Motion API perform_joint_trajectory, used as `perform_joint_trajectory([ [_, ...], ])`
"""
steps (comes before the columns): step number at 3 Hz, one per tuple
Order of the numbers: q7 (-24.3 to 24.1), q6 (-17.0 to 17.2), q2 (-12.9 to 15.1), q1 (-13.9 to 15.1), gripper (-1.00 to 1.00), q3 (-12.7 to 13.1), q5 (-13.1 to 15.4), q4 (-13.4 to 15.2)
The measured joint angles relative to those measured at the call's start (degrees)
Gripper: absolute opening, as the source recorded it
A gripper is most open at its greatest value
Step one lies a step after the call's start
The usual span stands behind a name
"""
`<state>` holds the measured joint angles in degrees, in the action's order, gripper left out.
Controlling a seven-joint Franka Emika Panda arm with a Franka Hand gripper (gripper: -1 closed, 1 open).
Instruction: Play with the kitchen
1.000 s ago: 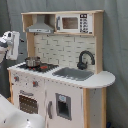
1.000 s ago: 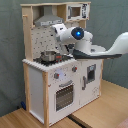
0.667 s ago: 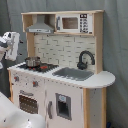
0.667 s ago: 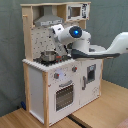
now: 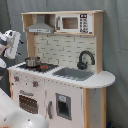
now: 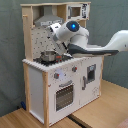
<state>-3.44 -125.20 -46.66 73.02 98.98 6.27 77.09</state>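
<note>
Large toy play kitchen of white panels and light wood [image 5: 60,85]: white fronts and pale wood frame are seen in both exterior views.
Back wall [image 5: 62,50]: cream, patterned with a tile-like grid.
Grey range hood [image 5: 41,26]: grey.
Curved black faucet [image 5: 85,59]: black.
Recessed grey sink [image 5: 74,74]: grey.
Small metal pot [image 6: 48,56]: silver.
Dark oven window [image 6: 64,96]: dark, crossed by pale bars.
White jointed robot arm [image 6: 95,42]: white, with a blue light.
Backdrop curtain [image 6: 10,55]: grey-green.
Wooden tabletop [image 6: 107,107]: light brown.
</note>
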Motion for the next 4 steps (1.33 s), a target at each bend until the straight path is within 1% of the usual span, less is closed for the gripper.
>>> perform_joint_trajectory([
  [1, 2.91, 4.22, 0.54, 1.37, 1.00, 0.54, -3.27, -2.72],
  [2, 5.50, 8.36, 1.23, 2.05, 1.00, 0.54, -6.04, -4.49],
  [3, 8.33, 12.89, 2.57, 2.35, 1.00, 0.54, -8.37, -5.21],
  [4, 11.96, 16.96, 4.02, 3.00, 1.00, 0.60, -10.61, -5.20],
])
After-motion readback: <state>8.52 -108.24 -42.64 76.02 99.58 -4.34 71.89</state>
